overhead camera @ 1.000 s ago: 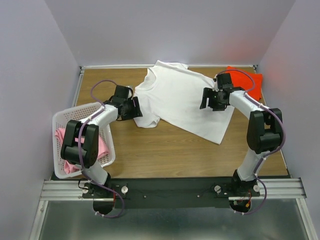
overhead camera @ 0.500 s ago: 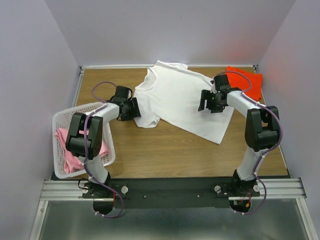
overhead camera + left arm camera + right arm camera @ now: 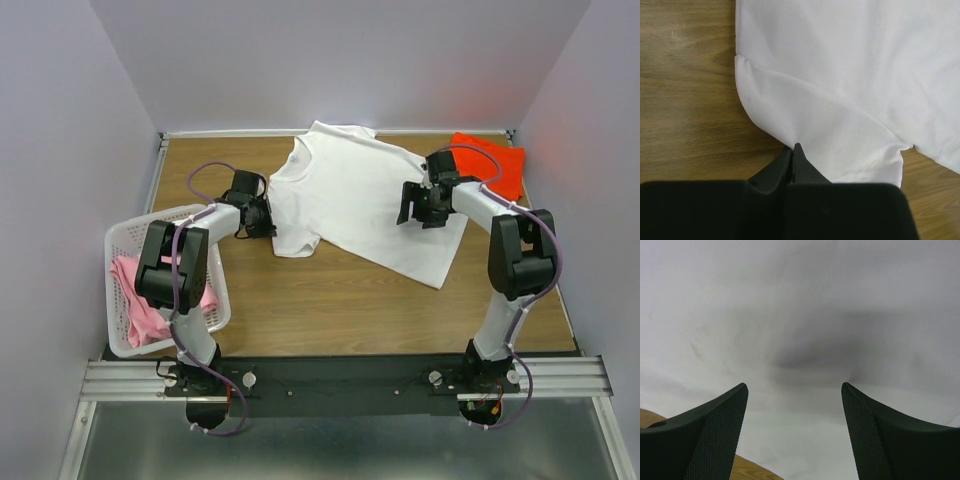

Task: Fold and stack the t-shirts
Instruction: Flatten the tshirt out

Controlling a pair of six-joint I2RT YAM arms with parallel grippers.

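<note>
We see the white t-shirt (image 3: 360,205) spread flat across the far middle of the wooden table (image 3: 330,300). The left gripper (image 3: 792,149) sits with jaws pressed together at the hem of a sleeve, though we cannot quite tell whether cloth is caught between them. The right gripper (image 3: 795,386) hangs over the shirt's other side, jaws wide apart and holding nothing. An orange-red t-shirt (image 3: 495,165) lies in the far right corner. A pink t-shirt (image 3: 135,300) sits in the white basket (image 3: 125,235) at left.
</note>
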